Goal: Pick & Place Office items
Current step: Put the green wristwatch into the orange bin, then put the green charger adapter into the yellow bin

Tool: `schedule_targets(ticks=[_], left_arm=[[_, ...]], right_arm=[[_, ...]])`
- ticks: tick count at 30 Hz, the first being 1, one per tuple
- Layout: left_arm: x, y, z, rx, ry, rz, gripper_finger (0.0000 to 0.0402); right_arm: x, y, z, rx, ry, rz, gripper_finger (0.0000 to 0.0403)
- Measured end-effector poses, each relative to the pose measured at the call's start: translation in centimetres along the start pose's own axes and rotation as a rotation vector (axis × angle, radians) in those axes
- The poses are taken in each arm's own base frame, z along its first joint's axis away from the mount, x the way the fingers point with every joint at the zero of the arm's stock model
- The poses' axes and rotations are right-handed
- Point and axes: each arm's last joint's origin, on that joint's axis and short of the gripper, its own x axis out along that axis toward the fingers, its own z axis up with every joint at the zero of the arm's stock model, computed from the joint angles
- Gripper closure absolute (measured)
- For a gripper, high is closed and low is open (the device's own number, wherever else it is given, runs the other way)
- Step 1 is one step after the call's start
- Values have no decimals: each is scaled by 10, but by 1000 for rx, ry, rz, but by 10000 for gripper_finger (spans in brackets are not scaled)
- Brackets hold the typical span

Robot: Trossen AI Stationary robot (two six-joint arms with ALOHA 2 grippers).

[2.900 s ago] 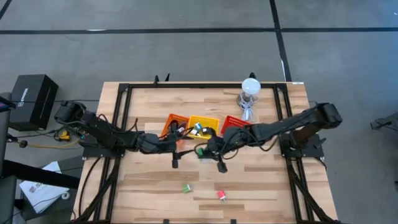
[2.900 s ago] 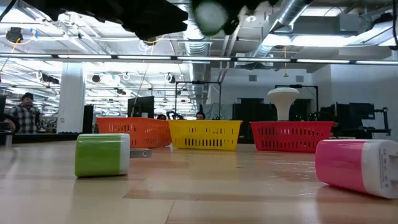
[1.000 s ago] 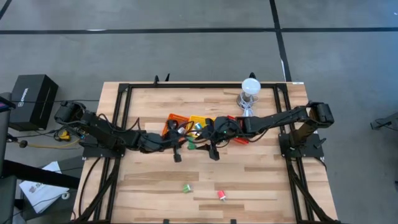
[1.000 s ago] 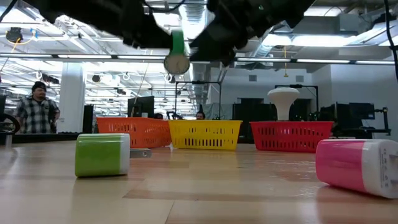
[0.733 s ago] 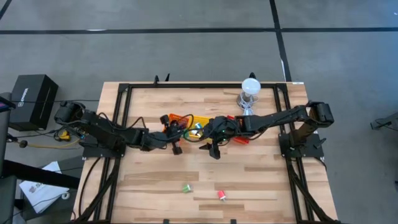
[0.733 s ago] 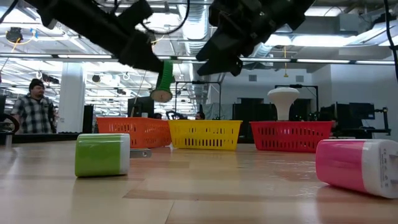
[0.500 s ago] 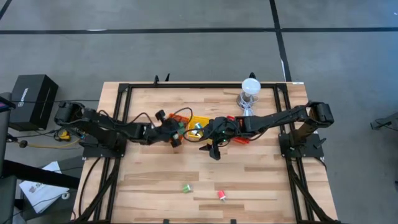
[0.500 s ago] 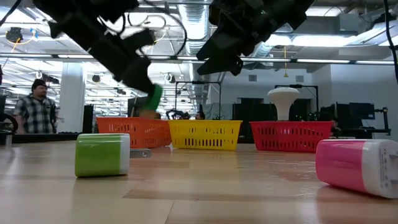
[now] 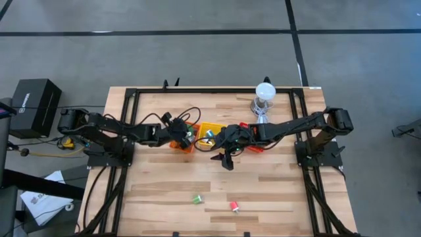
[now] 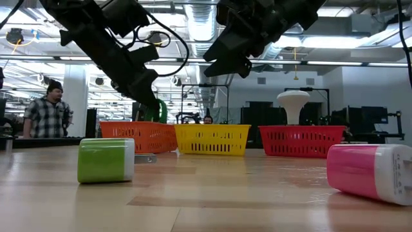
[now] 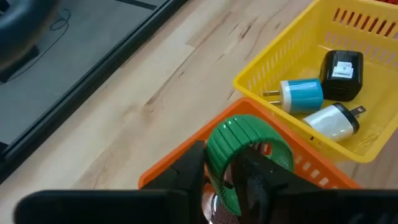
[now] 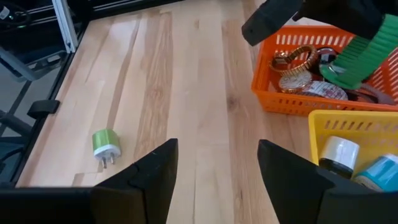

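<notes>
Since a moment ago, in the high view, our left gripper has carried the green tape roll back over the orange basket, while our right gripper hangs near the yellow basket. In the left wrist view our jaws clamp the roll over the basket's interior; we can release it here. In the right wrist view our fingers stand wide apart, empty, with a green charger on the table.
</notes>
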Motion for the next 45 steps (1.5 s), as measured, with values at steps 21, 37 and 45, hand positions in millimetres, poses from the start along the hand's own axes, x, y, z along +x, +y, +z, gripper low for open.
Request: schedule_targets(ticks=[21, 37, 45], left_arm=[[-2, 1, -17, -66, 227, -168, 211], [-72, 19, 12, -204, -27, -344, 211], [-97, -22, 2, -149, -50, -542, 211]], right_arm=[[1, 9, -2, -1, 6, 21, 190], [1, 10, -1, -2, -7, 25, 191], [1, 11, 0, -4, -20, 28, 191]])
